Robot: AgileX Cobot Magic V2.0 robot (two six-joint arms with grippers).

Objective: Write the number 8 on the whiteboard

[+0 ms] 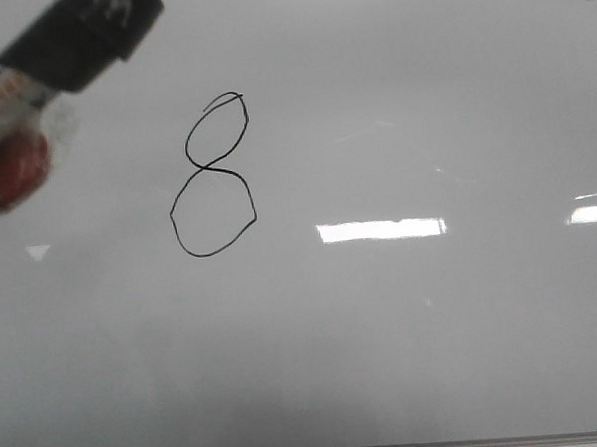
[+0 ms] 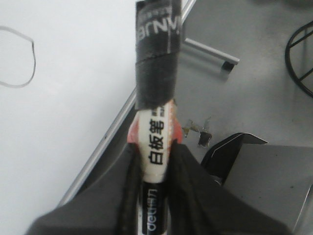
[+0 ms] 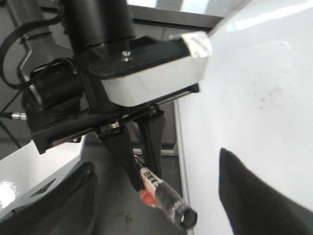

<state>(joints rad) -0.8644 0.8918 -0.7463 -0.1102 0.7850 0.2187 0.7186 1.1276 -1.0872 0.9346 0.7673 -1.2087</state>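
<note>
The number 8 (image 1: 213, 178) is drawn in thin black line on the whiteboard (image 1: 414, 328), left of its middle. My left gripper (image 2: 155, 157) is shut on a whiteboard marker (image 2: 157, 122) with a white printed body, a black taped tip end and a red piece at the grip. In the left wrist view the marker points past the board's metal edge strip (image 2: 105, 139), and part of the 8 (image 2: 27, 68) shows far off. The front view shows the marker (image 1: 69, 40) blurred at the top left, off the board. My right gripper (image 3: 155, 171) stands open and holds nothing, beside the board's edge.
Grey floor lies beyond the board's edge, with a metal bracket (image 2: 211, 53), a black wire frame (image 2: 299, 58) and small debris (image 2: 198, 132). A white box (image 3: 29, 178) sits next to the left arm (image 3: 98, 63). Bright light reflections (image 1: 381, 229) lie on the board.
</note>
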